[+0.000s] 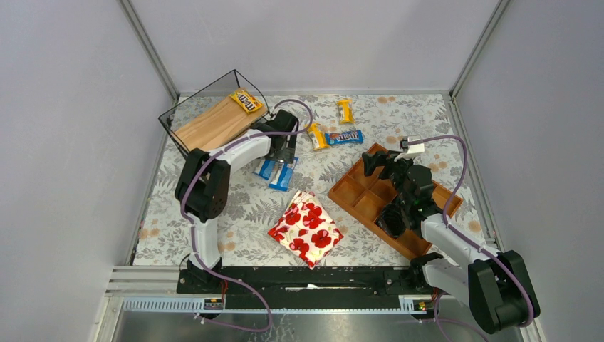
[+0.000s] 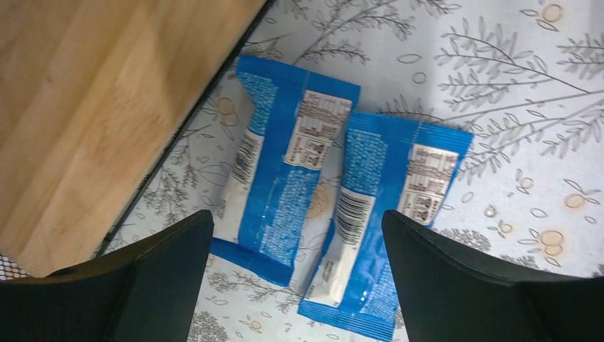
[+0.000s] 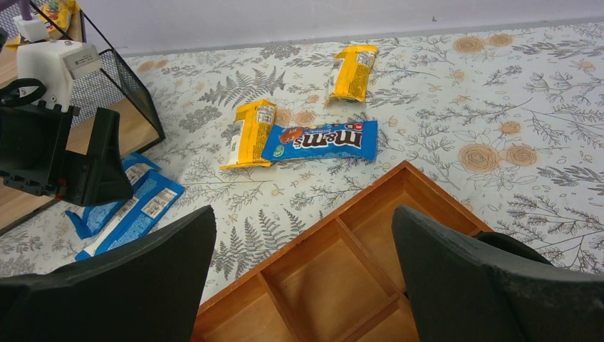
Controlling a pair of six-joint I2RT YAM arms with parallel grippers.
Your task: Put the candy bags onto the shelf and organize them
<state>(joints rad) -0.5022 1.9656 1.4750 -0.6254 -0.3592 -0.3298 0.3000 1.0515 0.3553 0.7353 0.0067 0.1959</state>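
Table: three blue candy bags, three yellow candy bags.

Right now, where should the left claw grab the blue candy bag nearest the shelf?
Across its narrow middle, straight down from above, I'd guess. The blue candy bag lies flat beside the shelf, its twin close alongside, with the open left claw above both.

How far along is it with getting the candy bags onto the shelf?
Done: one yellow bag sits on the shelf. In hand: nothing yet; the left gripper hangs open over a blue pair beside the shelf. Left: that pair, plus two yellow bags and one blue bag farther right. The right gripper is open.
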